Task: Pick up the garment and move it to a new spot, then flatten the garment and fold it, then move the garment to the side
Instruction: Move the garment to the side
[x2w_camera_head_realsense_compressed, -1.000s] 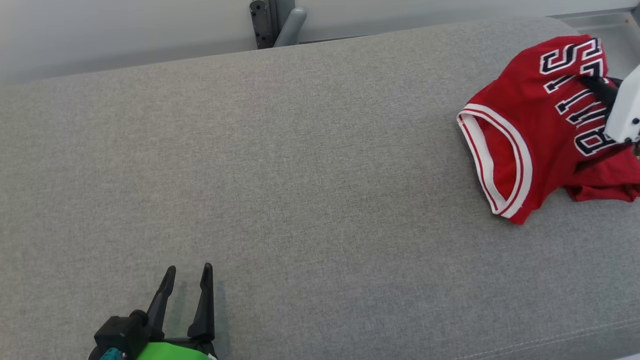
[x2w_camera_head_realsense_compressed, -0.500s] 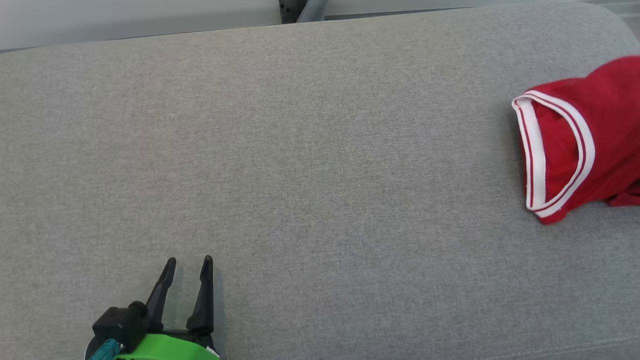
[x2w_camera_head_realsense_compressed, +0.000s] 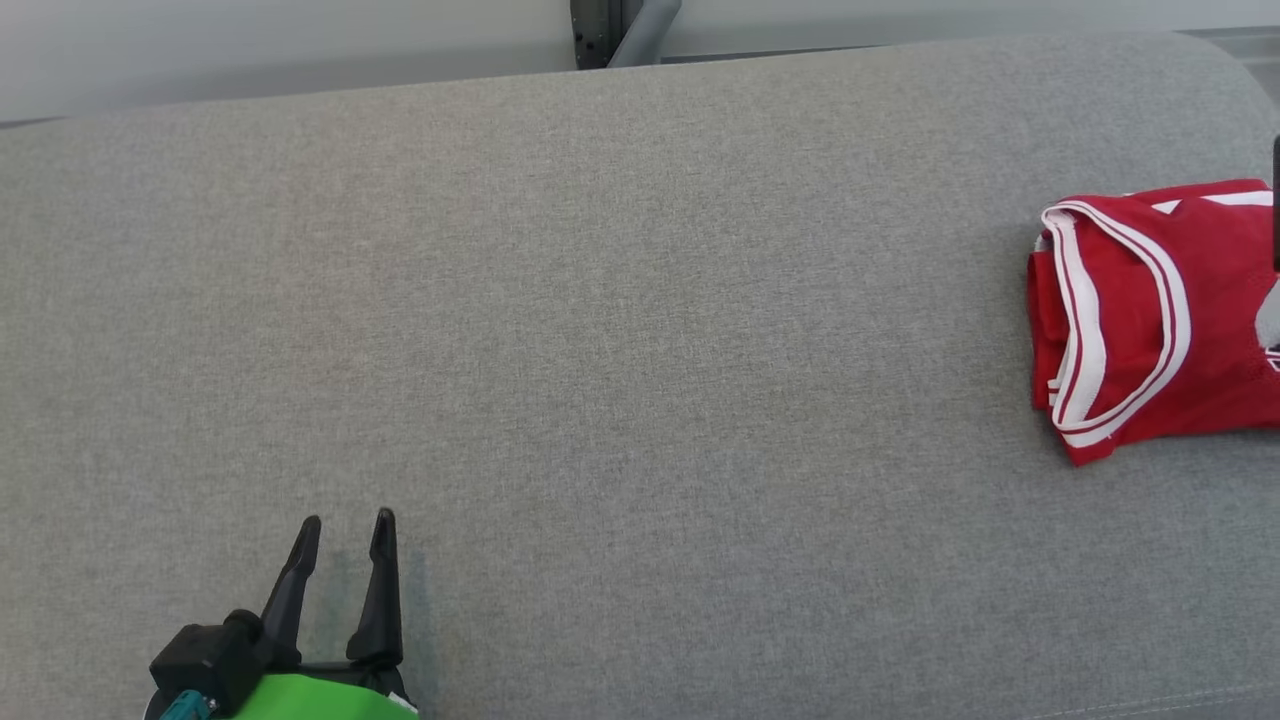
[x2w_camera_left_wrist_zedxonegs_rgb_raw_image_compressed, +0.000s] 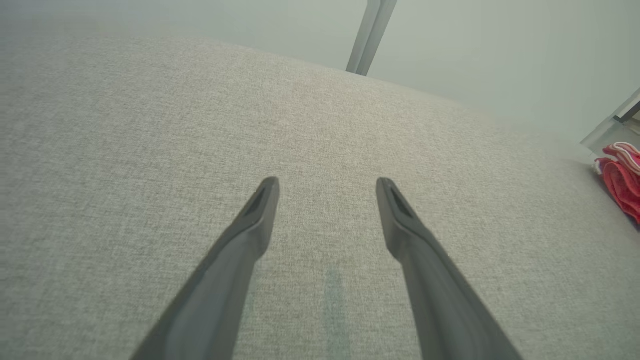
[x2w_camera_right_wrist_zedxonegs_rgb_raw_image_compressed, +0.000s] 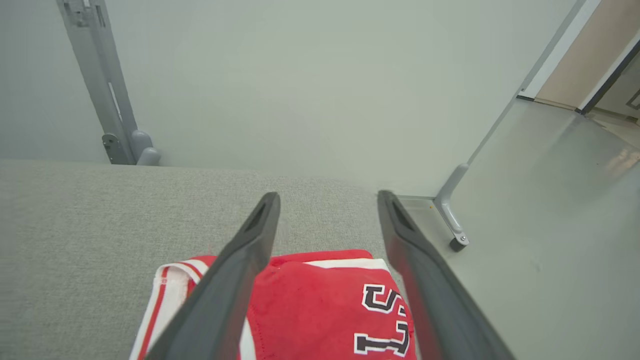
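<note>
Two grippers and one garment on one broad grey fabric cushion (x2w_camera_head_realsense_compressed: 640, 300). Nearest, at the lower left of the head view, the left gripper (x2w_camera_head_realsense_compressed: 347, 520) rises from a bright green wrist cover (x2w_camera_head_realsense_compressed: 320, 700); its two dark fingers stand apart with nothing between them, low above bare fabric. The right gripper (x2w_camera_right_wrist_zedxonegs_rgb_raw_image_compressed: 328, 196), seen from its own wrist camera, also has its two fingers spread wide and grips nothing. The garment (x2w_camera_right_wrist_zedxonegs_rgb_raw_image_compressed: 320, 300), a red jersey with white and red striped trim, lies folded on the cushion directly beneath and between those fingers, whose tips reach past its far edge. It sits at the cushion's right end (x2w_camera_head_realsense_compressed: 1130, 330), well apart from the left gripper. Black letters outlined in white show on it, sideways and cut off; they look like an S and an L. Beyond the cushion's far edge stand one grey metal post (x2w_camera_head_realsense_compressed: 610, 25) and a pale wall (x2w_camera_right_wrist_zedxonegs_rgb_raw_image_compressed: 310, 75).
</note>
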